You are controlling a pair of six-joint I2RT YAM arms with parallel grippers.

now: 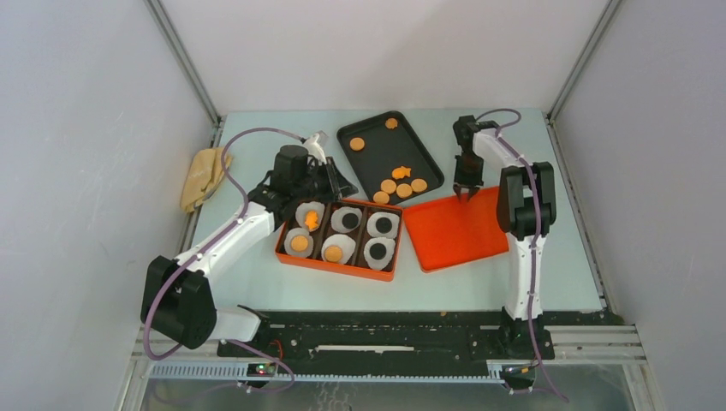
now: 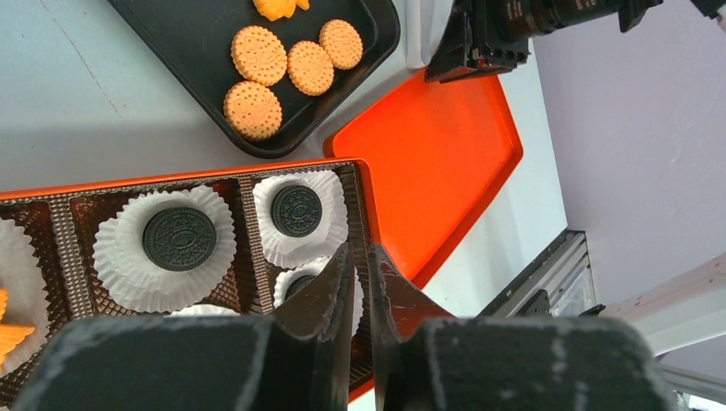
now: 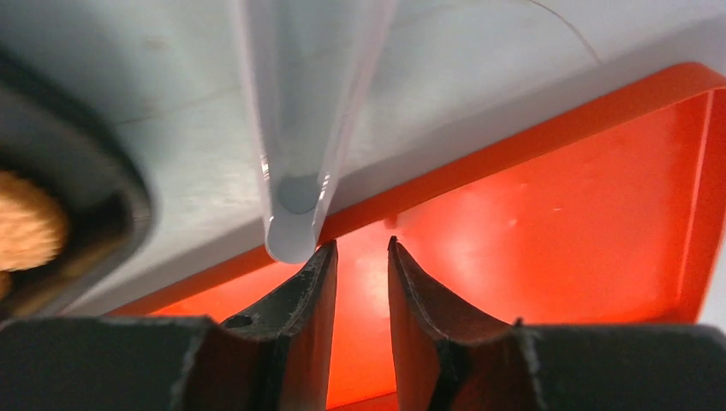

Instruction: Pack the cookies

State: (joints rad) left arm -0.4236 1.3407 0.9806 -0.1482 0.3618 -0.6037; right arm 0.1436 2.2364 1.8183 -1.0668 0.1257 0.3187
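The black tray (image 1: 377,158) holds several round orange-brown cookies (image 1: 404,190) and one orange fish cookie (image 1: 401,172). The orange box (image 1: 338,267) has six white liners. They hold a fish cookie (image 1: 312,219), two round orange cookies (image 1: 298,243) and three dark cookies (image 1: 383,225). My left gripper (image 1: 336,183) hovers at the box's far edge. In the left wrist view the gripper (image 2: 361,257) is shut and empty above dark cookies (image 2: 179,238). My right gripper (image 1: 465,192) is over the far edge of the orange lid (image 1: 454,231). It (image 3: 361,248) is slightly open and empty.
A yellow cloth (image 1: 203,175) lies at the table's left edge. The orange lid (image 2: 437,163) lies right of the box, with the right arm (image 2: 514,26) above its far corner. A pale tube (image 3: 300,128) hangs before the right fingers, and the black tray's rim (image 3: 103,197) is to their left.
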